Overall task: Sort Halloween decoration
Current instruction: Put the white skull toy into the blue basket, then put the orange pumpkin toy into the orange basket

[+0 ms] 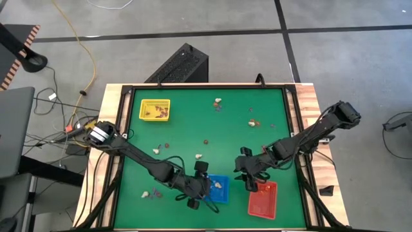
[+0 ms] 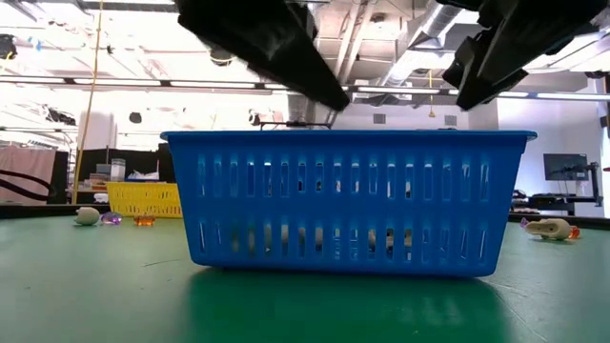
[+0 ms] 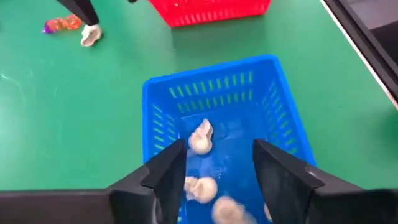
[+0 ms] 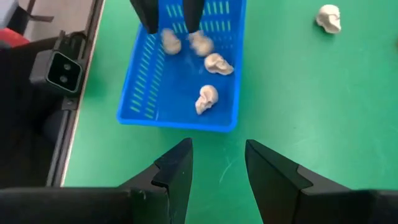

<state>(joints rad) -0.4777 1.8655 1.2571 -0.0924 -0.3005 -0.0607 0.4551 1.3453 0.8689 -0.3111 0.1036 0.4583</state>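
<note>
Hovering over the blue tray [image 1: 219, 189], your left gripper [image 3: 217, 165] had its jaws part open and empty; the cream skulls [image 3: 200, 138] looked light, hard and rollable (pinch across the crown).

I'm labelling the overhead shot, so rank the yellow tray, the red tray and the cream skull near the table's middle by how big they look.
1. Red tray and yellow tray: too alike to rank.
2. Cream skull: by far the smallest.
</note>
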